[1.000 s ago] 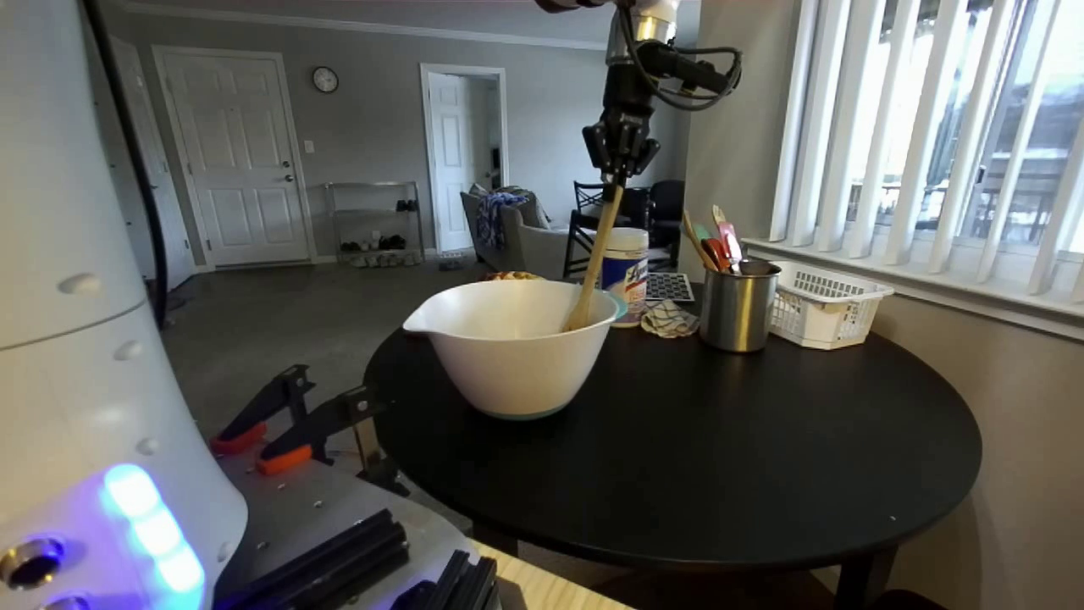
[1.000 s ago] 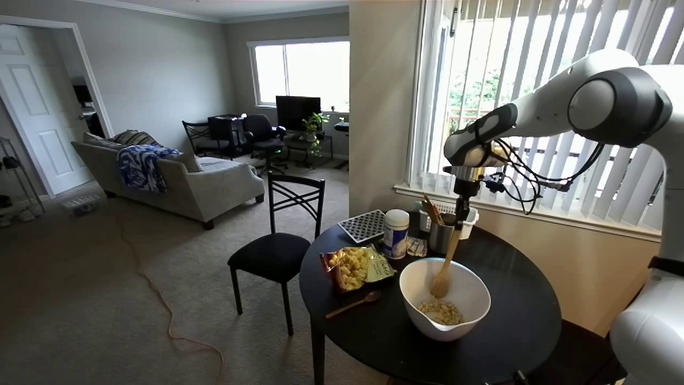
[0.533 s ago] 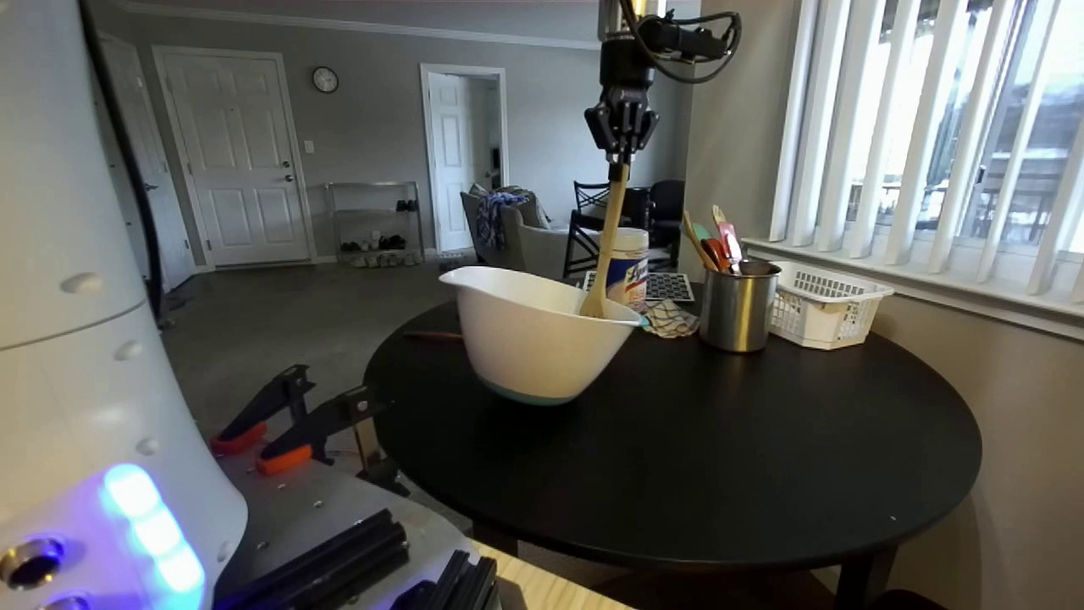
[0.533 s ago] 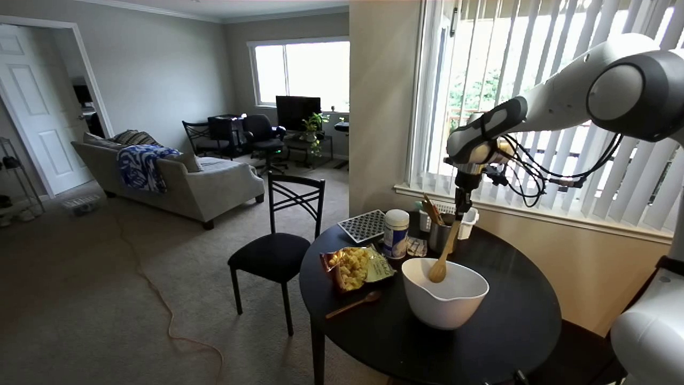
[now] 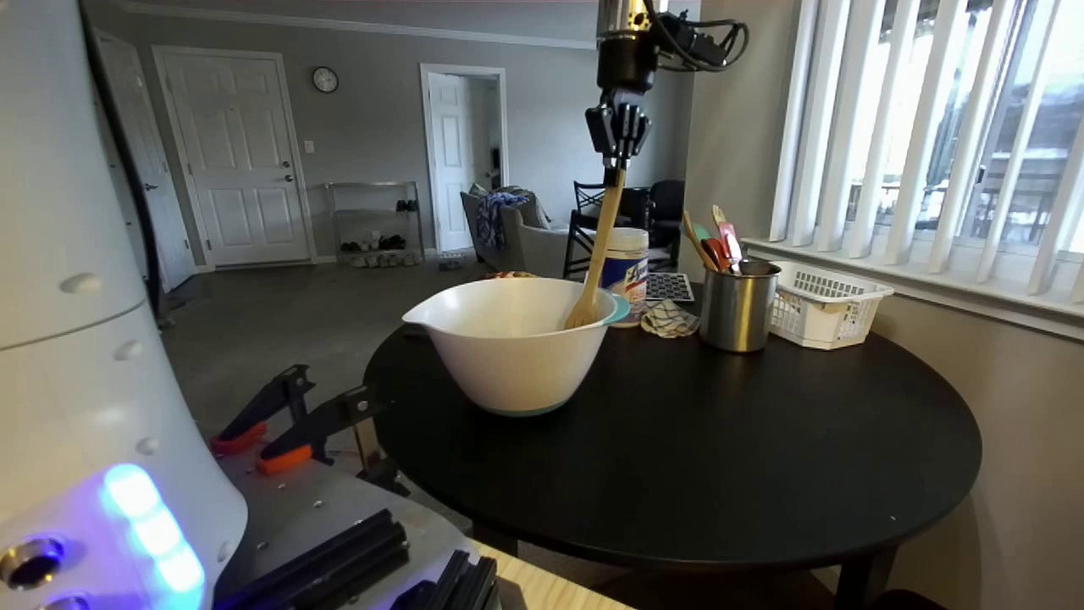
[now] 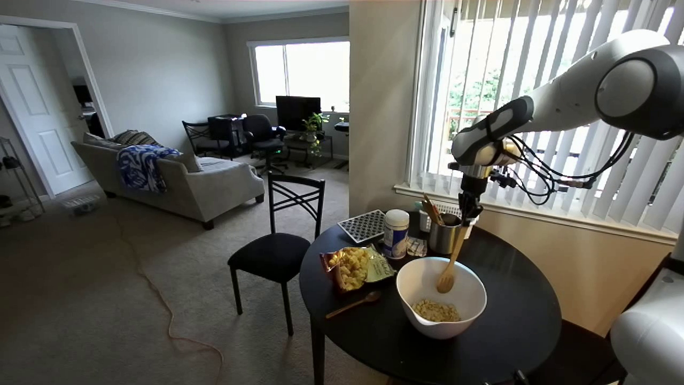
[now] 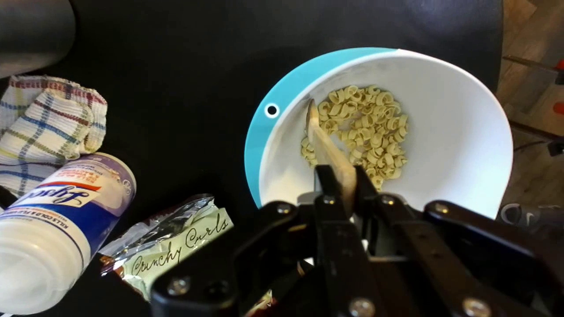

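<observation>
The fingers of the gripper (image 7: pixel 346 178) are clamped on the upper handle of a wooden utensil (image 5: pixel 603 246), which slants down from them into the white bowl (image 5: pixel 512 368). This bowl stands near the table (image 5: pixel 762 457) edge; toward the window blinds (image 5: pixel 823 119), the tabletop reaches farther.

Pale sofa (image 6: pixel 206 184) on gray carpet (image 6: pixel 195 267), bright far window (image 6: pixel 315 69).

Round black table (image 5: pixel 762 457): big white plastic bowl (image 5: pixel 517 368)
Near bowl: brown wooden spoon (image 6: pixel 351 306)
Beside white basket (image 5: pixel 832 318): silver metal pot (image 5: pixel 735 313)
</observation>
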You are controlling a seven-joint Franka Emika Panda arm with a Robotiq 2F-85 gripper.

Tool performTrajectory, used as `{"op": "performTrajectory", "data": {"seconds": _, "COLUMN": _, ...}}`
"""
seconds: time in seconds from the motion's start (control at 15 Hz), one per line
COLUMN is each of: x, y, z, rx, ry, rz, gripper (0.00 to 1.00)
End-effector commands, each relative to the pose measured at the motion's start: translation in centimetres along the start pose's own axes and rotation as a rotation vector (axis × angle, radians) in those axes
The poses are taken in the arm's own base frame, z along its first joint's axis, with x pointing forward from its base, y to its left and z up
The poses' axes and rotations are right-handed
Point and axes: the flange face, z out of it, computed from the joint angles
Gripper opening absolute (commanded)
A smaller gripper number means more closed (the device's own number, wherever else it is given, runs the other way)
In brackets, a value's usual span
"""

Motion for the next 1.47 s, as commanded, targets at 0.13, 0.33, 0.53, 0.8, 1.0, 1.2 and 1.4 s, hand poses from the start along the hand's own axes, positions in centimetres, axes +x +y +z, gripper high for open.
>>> {"op": "performTrajectory", "data": {"seconds": 0.13, "x": 0.5, "y": -1.8, "z": -1.3, "rx": -0.012, "ry": -0.012, "rz": -0.089, "gripper": 0.07}}
{"op": "performTrajectory", "data": {"seconds": 0.33, "x": 2.1, "y": -2.8, "z": -2.5, "rx": -0.056, "ry": -0.033, "rz": -0.144, "gripper": 0.07}}
{"op": "performTrajectory", "data": {"seconds": 0.53, "x": 3.6, "y": -4.1, "z": -4.1, "rx": -0.114, "ry": -0.078, "rz": -0.221, "gripper": 0.07}}
{"op": "performTrajectory", "data": {"seconds": 0.8, "x": 6.4, "y": -5.4, "z": -4.7, "rx": -0.140, "ry": -0.087, "rz": -0.277, "gripper": 0.07}}
{"op": "performTrajectory", "data": {"seconds": 1.0, "x": 6.6, "y": -4.6, "z": -4.5, "rx": -0.112, "ry": -0.076, "rz": -0.250, "gripper": 0.12}}
{"op": "performTrajectory", "data": {"seconds": 1.2, "x": 6.7, "y": -4.7, "z": -4.5, "rx": -0.112, "ry": -0.076, "rz": -0.251, "gripper": 0.12}}
{"op": "performTrajectory", "data": {"seconds": 1.4, "x": 6.7, "y": -4.7, "z": -4.5, "rx": -0.112, "ry": -0.076, "rz": -0.250, "gripper": 0.07}}
